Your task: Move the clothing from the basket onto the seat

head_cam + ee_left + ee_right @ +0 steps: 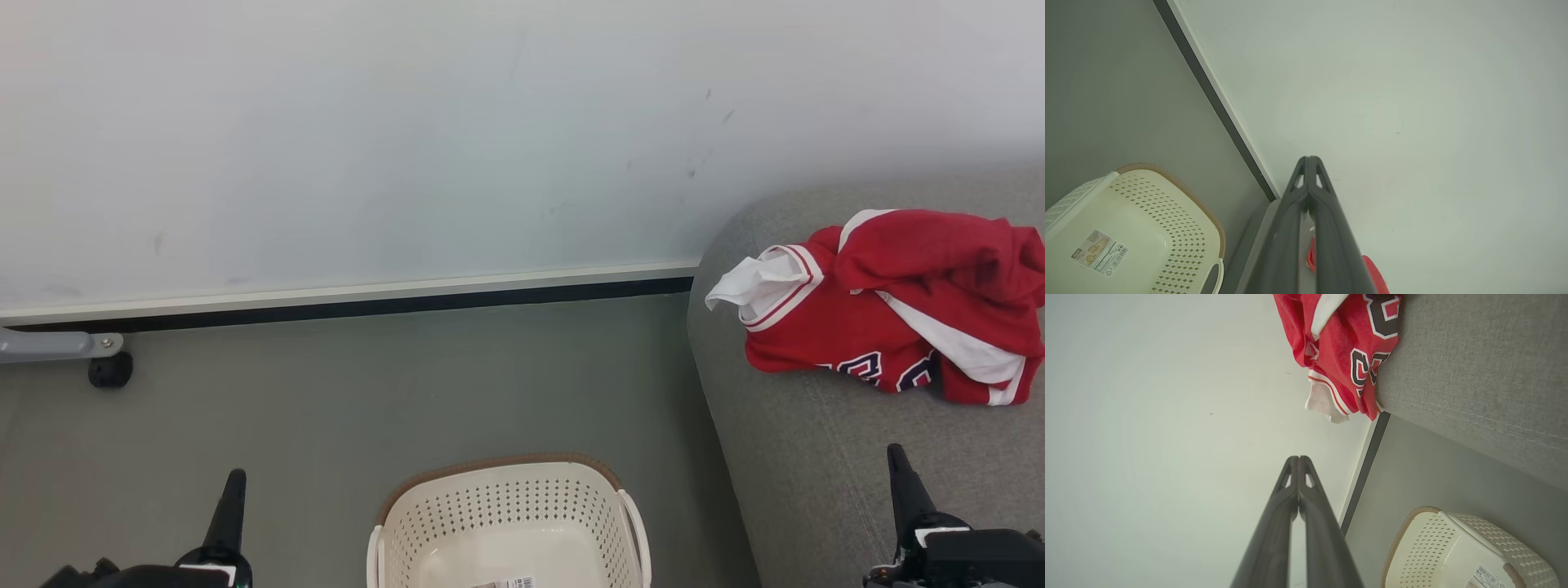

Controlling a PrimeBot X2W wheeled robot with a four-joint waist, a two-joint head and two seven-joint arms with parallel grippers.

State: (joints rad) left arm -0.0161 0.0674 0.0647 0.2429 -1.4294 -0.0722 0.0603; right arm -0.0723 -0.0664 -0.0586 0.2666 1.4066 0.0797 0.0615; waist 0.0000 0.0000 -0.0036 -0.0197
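Observation:
The red clothing (898, 306) with white trim and navy letters lies bunched on the grey seat (816, 465) at the right; the right wrist view shows the clothing (1347, 347) on the seat (1478, 363) too. The cream basket (510, 523) with a brown rim stands on the floor at bottom centre, holding only a label on its bottom. My left gripper (234, 482) is at lower left, shut and holding nothing, its tips (1309, 160) pressed together. My right gripper (897, 457) is over the seat's near part, shut and holding nothing, its tips (1298, 459) touching.
A pale wall (408, 139) with a dark baseboard (367, 306) runs behind the grey floor (326, 408). A grey frame leg with a black castor (109, 369) stands at the far left by the wall.

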